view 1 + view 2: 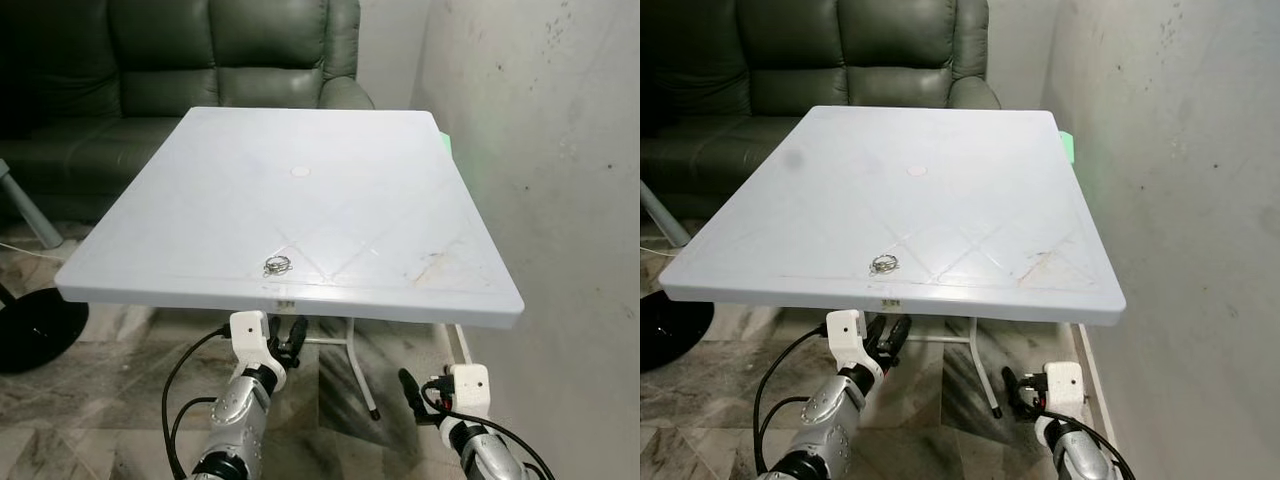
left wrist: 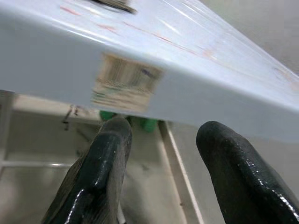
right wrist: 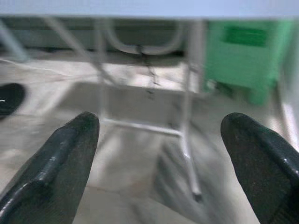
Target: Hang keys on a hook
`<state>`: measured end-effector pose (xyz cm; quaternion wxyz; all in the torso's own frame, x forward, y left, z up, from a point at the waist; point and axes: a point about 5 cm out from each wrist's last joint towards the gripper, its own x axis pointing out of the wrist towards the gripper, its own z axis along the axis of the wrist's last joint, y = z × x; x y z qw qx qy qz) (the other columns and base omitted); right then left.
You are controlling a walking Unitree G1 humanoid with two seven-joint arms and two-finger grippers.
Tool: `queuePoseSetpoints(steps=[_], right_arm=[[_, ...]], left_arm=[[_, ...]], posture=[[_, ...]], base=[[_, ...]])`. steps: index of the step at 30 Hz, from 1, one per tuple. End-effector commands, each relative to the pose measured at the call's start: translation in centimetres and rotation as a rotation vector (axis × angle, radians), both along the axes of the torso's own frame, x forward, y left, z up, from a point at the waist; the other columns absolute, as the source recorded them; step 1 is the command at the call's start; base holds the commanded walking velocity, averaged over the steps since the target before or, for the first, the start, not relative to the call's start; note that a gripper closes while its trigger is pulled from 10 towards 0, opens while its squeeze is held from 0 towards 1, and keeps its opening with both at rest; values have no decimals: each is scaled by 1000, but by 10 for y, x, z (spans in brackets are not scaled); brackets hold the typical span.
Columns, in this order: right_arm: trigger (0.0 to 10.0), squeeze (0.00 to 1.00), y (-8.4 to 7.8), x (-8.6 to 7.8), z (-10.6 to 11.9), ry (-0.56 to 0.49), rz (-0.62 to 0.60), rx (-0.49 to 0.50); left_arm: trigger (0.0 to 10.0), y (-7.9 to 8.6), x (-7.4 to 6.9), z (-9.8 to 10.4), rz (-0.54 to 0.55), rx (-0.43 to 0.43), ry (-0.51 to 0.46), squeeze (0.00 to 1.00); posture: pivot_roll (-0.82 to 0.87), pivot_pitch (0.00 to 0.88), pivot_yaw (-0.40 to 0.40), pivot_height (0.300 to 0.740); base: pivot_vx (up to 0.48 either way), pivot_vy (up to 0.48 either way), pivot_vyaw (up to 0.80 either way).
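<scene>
Keys (image 1: 277, 264): small ring bunch, flat on the white table (image 1: 400, 190) near its front edge, untouched, lying within easy reach of a pick. Left gripper (image 1: 291, 335): just below that edge, under the keys, fingers (image 2: 100, 172) parted a little, on the move. Right gripper (image 3: 159, 163): low, spread wide, empty. Table bears faint scuffs. Beyond: dark green sofa (image 1: 220, 60); plaster wall (image 1: 540, 120) to the right; marble-pattern floor (image 1: 110, 390).

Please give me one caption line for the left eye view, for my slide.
Keys lie near the white table's front edge; left gripper moves, open, just below it.
</scene>
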<state>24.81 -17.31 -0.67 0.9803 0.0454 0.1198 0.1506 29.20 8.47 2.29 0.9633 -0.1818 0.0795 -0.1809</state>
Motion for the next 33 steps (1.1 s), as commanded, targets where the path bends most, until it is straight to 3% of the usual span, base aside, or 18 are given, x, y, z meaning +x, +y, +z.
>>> queuePoseSetpoints(steps=[1,7,16,26,30,31,33], right_arm=[[10000,0,5,-3,4,-21,67,43],[10000,0,10,-4,19,-79,142,117],[10000,0,17,12,54,-194,118,231],[10000,0,18,24,73,-244,55,228],[10000,0,12,32,84,-281,-33,210],[10000,0,9,36,88,-291,-71,204],[10000,0,3,41,94,-299,-141,182]], left_arm=[[10000,-3,-2,4,-50,21,-53,0],[10000,-13,-11,9,-168,63,-155,0],[10000,-16,-10,32,-163,36,-280,0],[10000,-7,-1,47,-51,17,-306,0],[10000,2,6,53,33,27,-292,0],[10000,9,11,56,101,35,-281,0],[10000,16,16,62,145,3,-284,0]], posture=[[-11,48,-6,740],[-12,52,-6,740],[-6,55,-15,740],[3,47,-24,740],[5,40,-32,740],[6,37,-32,740],[6,37,-32,740]], base=[[0,0,0],[0,0,0],[0,0,0],[0,0,0],[0,0,0],[0,0,0],[0,0,0]])
